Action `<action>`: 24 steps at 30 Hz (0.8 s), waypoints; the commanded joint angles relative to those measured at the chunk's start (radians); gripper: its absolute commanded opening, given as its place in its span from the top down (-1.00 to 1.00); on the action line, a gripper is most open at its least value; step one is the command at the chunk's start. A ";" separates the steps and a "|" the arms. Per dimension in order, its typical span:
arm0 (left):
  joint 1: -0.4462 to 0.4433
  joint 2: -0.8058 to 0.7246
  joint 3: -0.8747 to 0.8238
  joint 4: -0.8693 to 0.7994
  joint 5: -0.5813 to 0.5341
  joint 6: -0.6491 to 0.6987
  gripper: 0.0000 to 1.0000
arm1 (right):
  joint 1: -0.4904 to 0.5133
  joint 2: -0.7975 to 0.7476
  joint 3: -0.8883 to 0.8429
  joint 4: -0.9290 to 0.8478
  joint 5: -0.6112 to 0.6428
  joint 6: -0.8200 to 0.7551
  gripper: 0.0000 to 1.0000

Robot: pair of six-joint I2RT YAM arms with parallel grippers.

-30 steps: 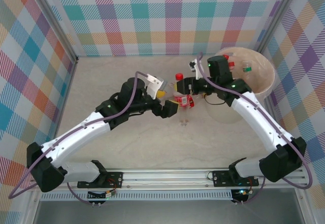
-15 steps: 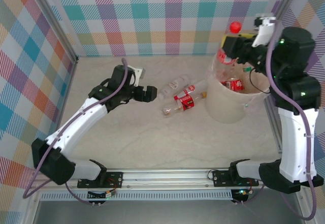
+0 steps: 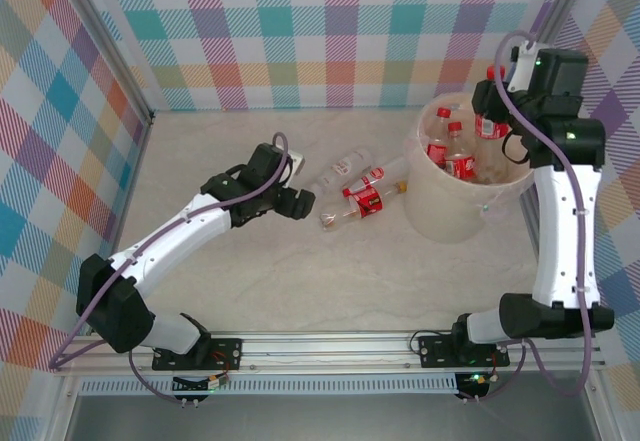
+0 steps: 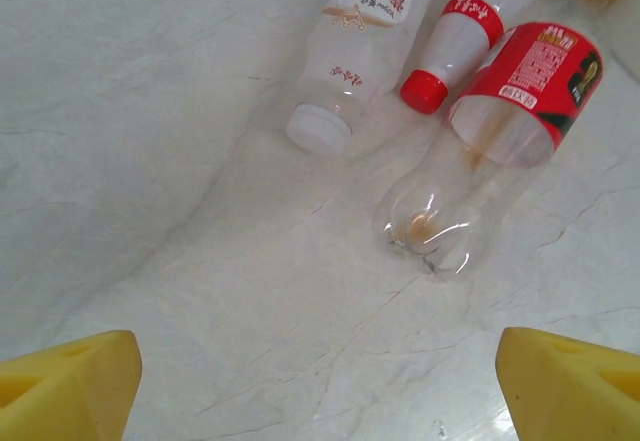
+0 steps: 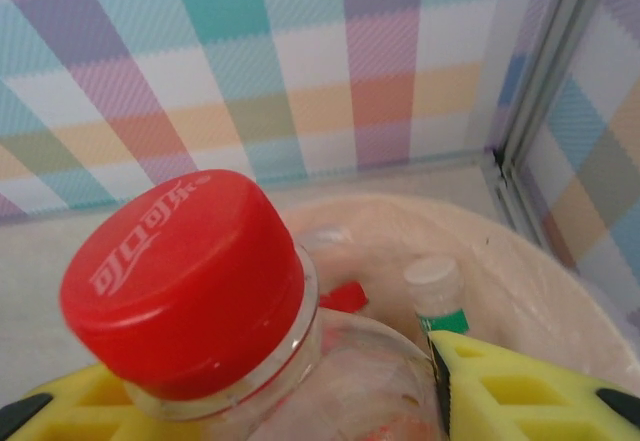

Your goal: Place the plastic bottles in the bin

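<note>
Having been lowered over the bin [image 3: 440, 223] within the last half second, a red-capped bottle [image 5: 190, 281] is held clamped in the right gripper [image 5: 280, 399], ready for release, while the left gripper [image 4: 320, 381], spread wide, is brought nearer three bottles [image 3: 364, 199] left on the table [image 3: 300, 281].

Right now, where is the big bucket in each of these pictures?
Top view: bucket at the right, near the far right corner.
Right wrist view: bucket at the lower right, behind a red-capped bottle.
Shared landmark: the checked wall just behind the bucket.
</note>
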 commanded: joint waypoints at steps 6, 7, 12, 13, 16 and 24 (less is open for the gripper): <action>-0.024 0.005 -0.015 -0.044 -0.144 0.080 -0.80 | -0.009 0.023 -0.140 0.093 -0.007 -0.001 0.30; -0.028 0.006 -0.016 -0.047 -0.155 0.085 -0.79 | -0.009 0.026 -0.160 0.099 -0.002 0.000 0.30; -0.052 0.017 -0.021 -0.056 -0.205 0.104 -0.79 | -0.016 0.023 -0.266 0.134 0.006 0.010 0.30; -0.055 0.023 -0.021 -0.061 -0.218 0.104 -0.79 | -0.018 0.024 -0.284 0.138 0.005 0.014 0.30; -0.059 0.041 -0.013 -0.079 -0.236 0.107 -0.79 | -0.033 0.037 -0.325 0.145 -0.004 0.020 0.30; -0.066 0.055 -0.020 -0.075 -0.232 0.105 -0.79 | -0.047 0.065 -0.392 0.173 -0.022 0.034 0.23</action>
